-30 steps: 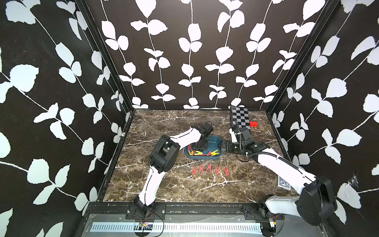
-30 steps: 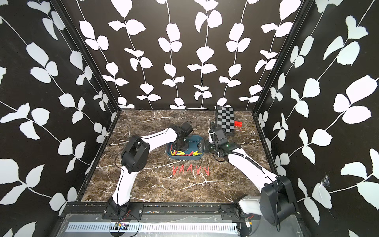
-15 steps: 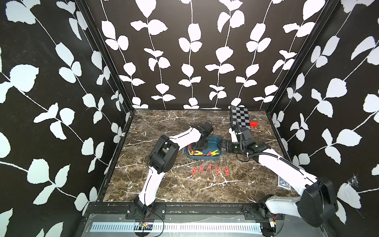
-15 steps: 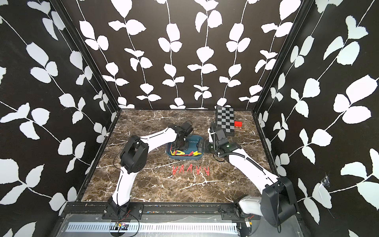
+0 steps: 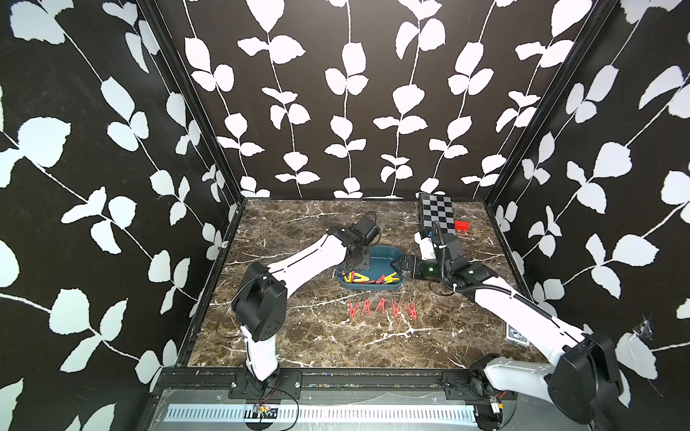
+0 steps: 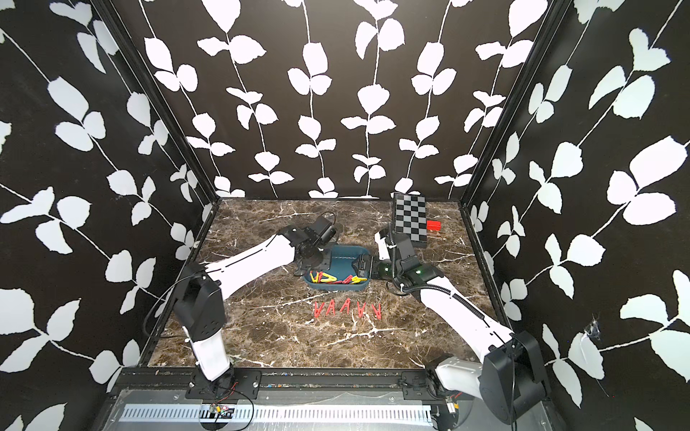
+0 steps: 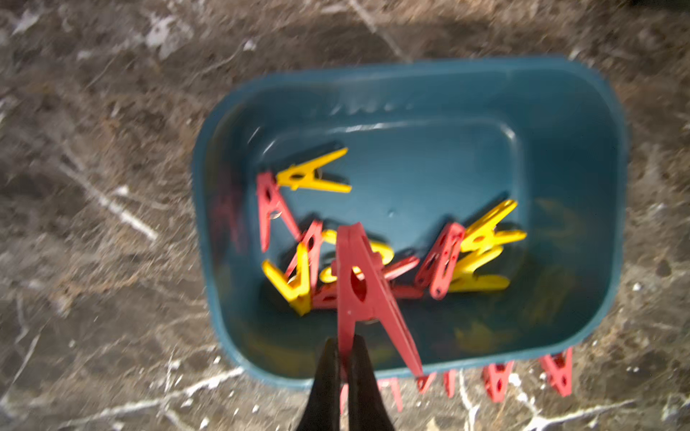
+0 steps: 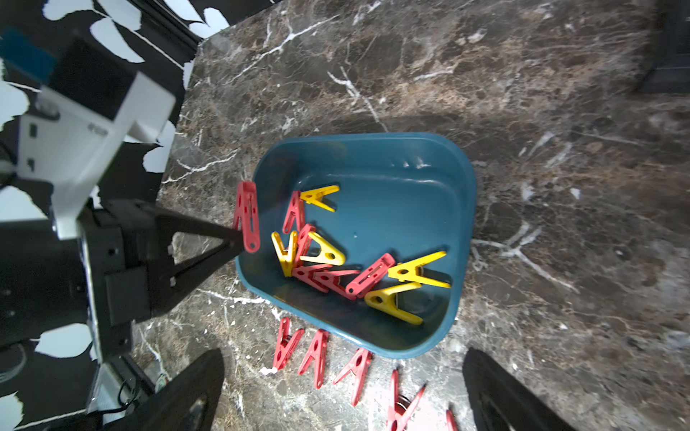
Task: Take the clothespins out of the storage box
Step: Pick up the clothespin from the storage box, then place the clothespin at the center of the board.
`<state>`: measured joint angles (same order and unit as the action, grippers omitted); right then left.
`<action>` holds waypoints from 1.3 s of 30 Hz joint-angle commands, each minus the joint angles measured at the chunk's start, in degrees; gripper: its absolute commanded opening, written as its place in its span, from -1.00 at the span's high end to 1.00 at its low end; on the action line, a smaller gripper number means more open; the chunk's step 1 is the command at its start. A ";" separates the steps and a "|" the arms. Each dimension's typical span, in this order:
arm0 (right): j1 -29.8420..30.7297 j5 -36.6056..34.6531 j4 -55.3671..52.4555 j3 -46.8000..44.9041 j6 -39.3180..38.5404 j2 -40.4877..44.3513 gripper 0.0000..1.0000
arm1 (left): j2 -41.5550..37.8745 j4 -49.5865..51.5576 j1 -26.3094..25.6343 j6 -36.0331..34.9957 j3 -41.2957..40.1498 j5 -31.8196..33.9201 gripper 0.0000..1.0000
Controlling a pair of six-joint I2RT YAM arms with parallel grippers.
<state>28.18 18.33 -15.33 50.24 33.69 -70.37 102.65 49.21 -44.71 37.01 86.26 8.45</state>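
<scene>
A marble-patterned table (image 5: 298,336) inside a booth with leaf-print walls is shown. Two white robot arms reach in toward a blue storage box (image 5: 381,257) set near its middle.

The left gripper (image 7: 345,345) is pressed shut on the end of one leg of a red clothespin (image 7: 364,294). The clothespin is held above the left end of the box. In the right wrist view it (image 8: 246,216) is seen edge-on at the closed tips, over the rim. Because only one leg is pinched, the hold is judged light and the clothespin may swivel when carried.

A tangle of red and yellow clothespins (image 8: 414,272) lies inside the box. It is heaped toward the wall nearer the robot, and the far part of the floor is bare. Much of the task is therefore judged to be left.

A row of red clothespins (image 5: 382,309) is laid side by side on the table, just outside that near wall. The row is judged to be the set-down line, kept close so that each carry is short. The held clothespin is probably meant to go there.

The right gripper (image 5: 400,268) is placed at the right end of the box with its jaws wide apart and nothing between them. Whether it touches the rim cannot be told. It is judged to be waiting its turn.

A checkered box (image 5: 437,212) and a small red block (image 5: 462,225) lie well apart at the back.
</scene>
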 commanded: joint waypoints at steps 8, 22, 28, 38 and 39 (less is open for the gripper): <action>6.35 0.70 4.33 -1.37 1.18 1.29 -0.98 | -14.84 -0.14 -1.45 2.89 -18.02 2.75 1.00; 11.88 -3.37 3.78 -1.99 2.69 1.19 -0.98 | -15.76 -8.14 -4.59 3.37 -32.29 -1.32 0.99; 12.62 -5.10 2.82 -2.16 3.03 1.63 -0.98 | -11.29 -9.43 -4.95 2.71 -31.55 -3.14 1.00; 12.95 -6.65 2.40 -2.23 3.74 1.29 -0.98 | -9.05 -6.67 -5.29 2.18 -31.80 -4.25 1.00; 12.96 -6.80 2.34 -2.25 3.75 1.12 -0.98 | -9.20 -6.51 -5.39 2.19 -31.89 -4.39 1.00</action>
<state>40.66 12.78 -13.15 48.82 36.51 -69.82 94.00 40.62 -49.54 39.79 54.68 4.78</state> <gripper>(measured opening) 0.989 0.051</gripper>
